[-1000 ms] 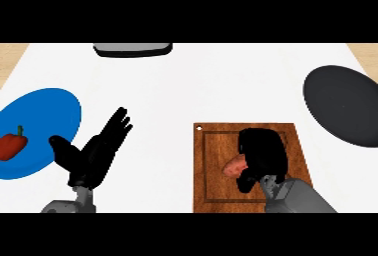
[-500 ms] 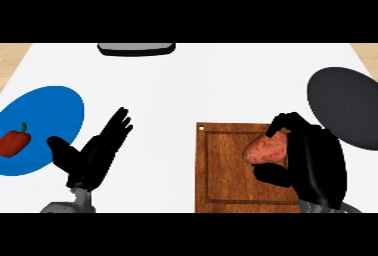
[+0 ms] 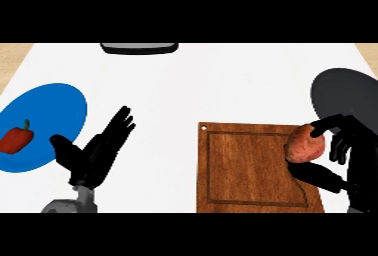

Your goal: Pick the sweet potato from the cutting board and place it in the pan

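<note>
Change: a second ago the right robot hand (image 3: 351, 160) lay over the sweet potato (image 3: 305, 146) mid-board; now it is curled around it at the board (image 3: 251, 170)'s right edge.
Meaning: picked and travelling; release not yet done.
Pan (image 3: 345, 97): just beyond, top right, on the surface (image 3: 207, 85).
Left robot hand (image 3: 96, 150): resting, fingers apart, beside the plate (image 3: 52, 110).
</note>
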